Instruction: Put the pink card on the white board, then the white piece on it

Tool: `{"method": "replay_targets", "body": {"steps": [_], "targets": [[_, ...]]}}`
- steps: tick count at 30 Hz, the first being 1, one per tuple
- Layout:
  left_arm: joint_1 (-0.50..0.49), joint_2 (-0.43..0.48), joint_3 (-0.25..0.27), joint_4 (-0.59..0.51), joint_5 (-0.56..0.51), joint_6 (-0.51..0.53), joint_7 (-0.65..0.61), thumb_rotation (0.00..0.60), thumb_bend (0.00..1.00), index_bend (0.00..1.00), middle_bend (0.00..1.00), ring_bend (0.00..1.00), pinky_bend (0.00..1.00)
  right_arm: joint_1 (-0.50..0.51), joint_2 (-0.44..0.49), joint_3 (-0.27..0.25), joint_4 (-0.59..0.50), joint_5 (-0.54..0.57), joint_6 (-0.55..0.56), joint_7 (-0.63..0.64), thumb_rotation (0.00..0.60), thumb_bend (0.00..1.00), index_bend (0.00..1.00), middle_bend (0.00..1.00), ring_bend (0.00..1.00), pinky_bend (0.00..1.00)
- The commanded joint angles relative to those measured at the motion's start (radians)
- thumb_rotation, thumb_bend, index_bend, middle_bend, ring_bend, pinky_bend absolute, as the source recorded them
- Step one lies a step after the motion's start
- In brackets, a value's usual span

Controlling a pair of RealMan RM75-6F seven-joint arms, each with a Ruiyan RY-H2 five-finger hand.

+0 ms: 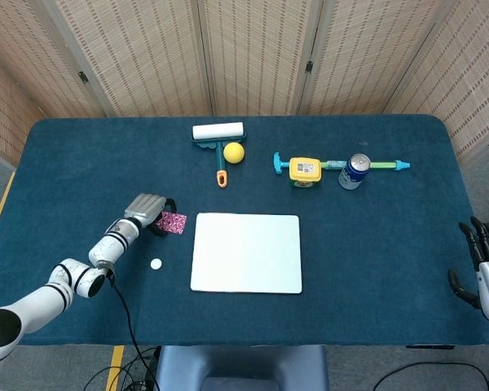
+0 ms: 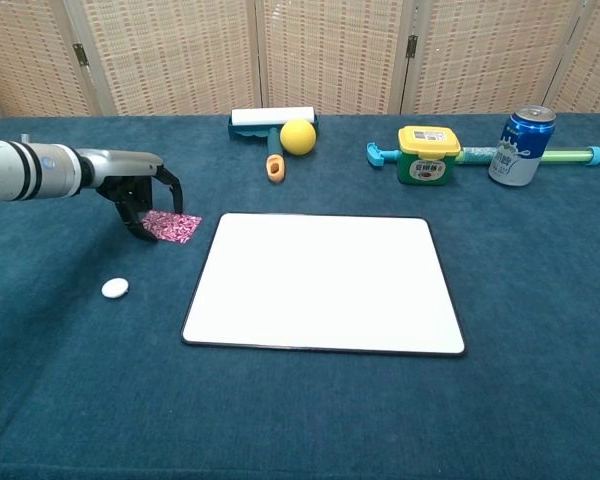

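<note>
Along the top of the chest view we see a lint roller [image 2: 272,117], a yellow ball [image 2: 298,136], a yellow-lidded green tub [image 2: 423,154] and a blue can [image 2: 519,146], their print too small to read. The pink card [image 2: 171,225] lies flat at left, long axis slanting toward the lower right, just beside the white board [image 2: 323,282], with the white piece [image 2: 115,288] lower left. Our left hand [image 2: 138,190] curls its fingers over the card's left edge, though we cannot tell if it grips; our right hand [image 1: 482,262] rests at the head view's right edge, fingers apart and holding nothing.

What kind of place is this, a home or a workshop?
Probably a robot test room, not a home: a table under blue cloth, folding woven screens behind it, and unrelated props such as a lint roller and drink can.
</note>
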Motion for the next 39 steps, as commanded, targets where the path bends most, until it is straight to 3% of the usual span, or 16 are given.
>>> {"method": "replay_targets", "body": {"steps": [1,12,25,34,39], "targets": [[0.001,-0.005,0.003,0.009,0.009,0.004,-0.012,0.600,0.26,0.40,1.00,1.00,1.00,0.000,0.000,0.000,0.000,0.001,0.000,-0.001,0.600,0.32,0.00,0.00,0.00,0.00],[0.005,-0.018,0.017,0.045,0.053,0.021,-0.075,0.600,0.26,0.43,1.00,1.00,1.00,0.005,-0.002,0.001,-0.001,0.001,-0.008,-0.010,0.600,0.32,0.00,0.00,0.00,0.00],[0.014,0.011,0.021,0.003,0.061,0.056,-0.070,0.600,0.26,0.45,1.00,1.00,1.00,0.002,-0.003,-0.004,-0.001,-0.011,0.002,-0.009,0.600,0.32,0.00,0.00,0.00,0.00],[0.020,0.067,0.003,-0.089,0.019,0.080,0.008,0.600,0.26,0.44,1.00,1.00,1.00,0.006,0.001,-0.008,-0.001,-0.022,-0.006,0.003,0.600,0.32,0.00,0.00,0.00,0.00],[0.022,0.127,-0.021,-0.222,-0.058,0.105,0.125,0.600,0.26,0.44,1.00,1.00,1.00,0.012,0.017,-0.013,-0.001,-0.031,-0.020,0.038,0.600,0.32,0.00,0.00,0.00,0.00]]}}
